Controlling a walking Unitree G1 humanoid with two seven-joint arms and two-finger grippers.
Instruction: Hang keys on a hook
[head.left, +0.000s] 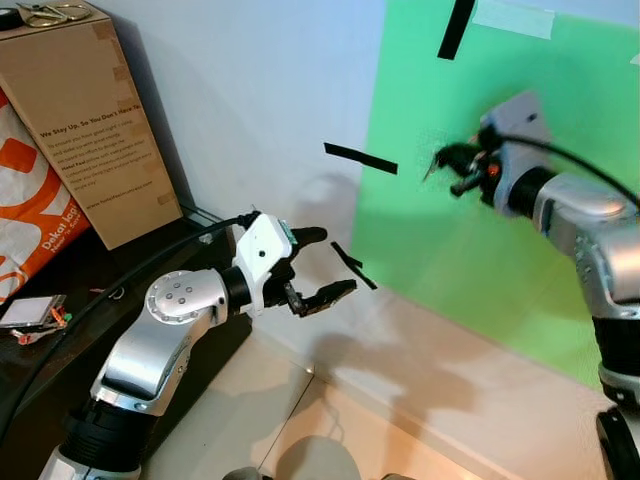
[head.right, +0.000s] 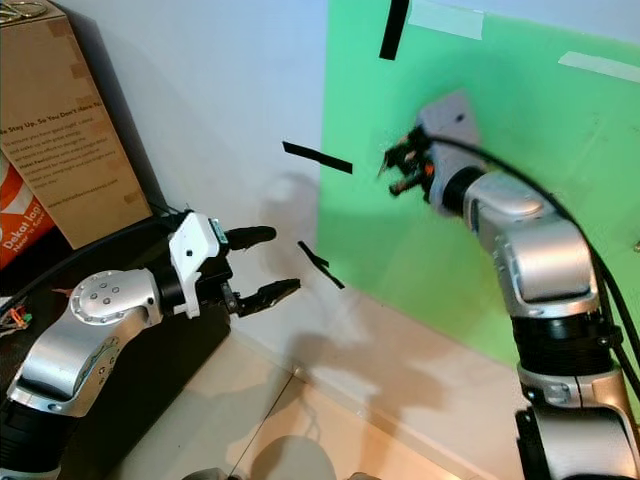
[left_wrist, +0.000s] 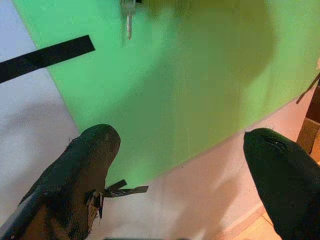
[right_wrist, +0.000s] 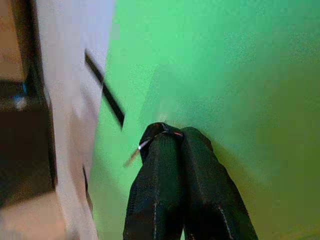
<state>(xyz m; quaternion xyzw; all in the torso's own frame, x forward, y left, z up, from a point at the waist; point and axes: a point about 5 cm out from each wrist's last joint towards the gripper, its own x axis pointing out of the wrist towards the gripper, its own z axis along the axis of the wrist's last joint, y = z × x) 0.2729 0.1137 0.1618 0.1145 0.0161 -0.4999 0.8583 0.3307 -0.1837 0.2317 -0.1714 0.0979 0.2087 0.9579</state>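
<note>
nearest to me the left claw hangs low in front of the white wall, its two fingers spread wide with nothing between them — i judge it idle for this job. behind it on the left a dark tabletop carries a cardboard box leaning at the wall, with an orange bag beside it.

further out, the right claw is raised up against the green board, fingers pressed together and pinching the keys. in the right wrist view a thin metal sliver pokes out sideways from between the closed fingertips, right at the board's surface. the left wrist view adds what that one lacks — a single key hanging straight down, long axis vertical, just off the green.

i can't make out the hook itself in any view; i guess it sits on the board just ahead of the right claw's tips. so the move turns on that arm alone, nosing the ring forward onto the hook. black tape strips mark the wall.
</note>
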